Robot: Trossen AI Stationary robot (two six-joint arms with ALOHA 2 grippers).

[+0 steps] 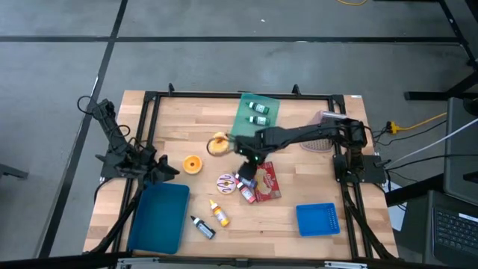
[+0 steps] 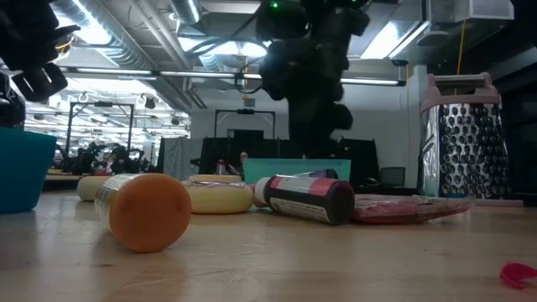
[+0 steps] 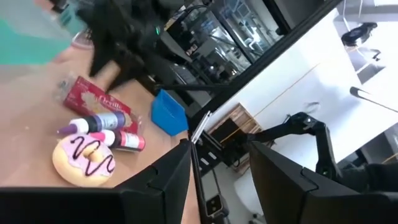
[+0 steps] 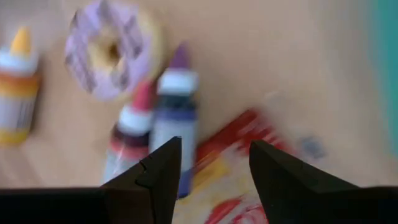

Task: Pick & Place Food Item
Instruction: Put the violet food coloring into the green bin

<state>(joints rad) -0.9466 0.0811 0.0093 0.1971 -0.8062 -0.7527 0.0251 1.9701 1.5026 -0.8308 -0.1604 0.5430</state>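
A frosted donut (image 1: 226, 181) (image 4: 112, 53) lies flat on the table's middle, next to two small bottles (image 1: 245, 188) and a red packet (image 1: 267, 181). An orange (image 1: 193, 164) (image 2: 151, 211) and a yellow food piece (image 1: 217, 143) rest on the wood farther left. My right gripper (image 1: 247, 170) (image 4: 214, 171) hangs open, pointing steeply down over the purple bottle (image 4: 176, 118) and the red packet's edge (image 4: 230, 168), touching nothing. My left gripper (image 1: 170, 170) (image 3: 217, 180) is open at the table's left side, level, facing the donut (image 3: 84, 158) from a distance.
A blue tray (image 1: 158, 217) sits at the near left and a small blue basket (image 1: 317, 219) at the near right. A green board (image 1: 255, 113) with two green bottles lies at the far side, a grater (image 2: 466, 143) at the right. Two more bottles (image 1: 211, 220) lie near the front.
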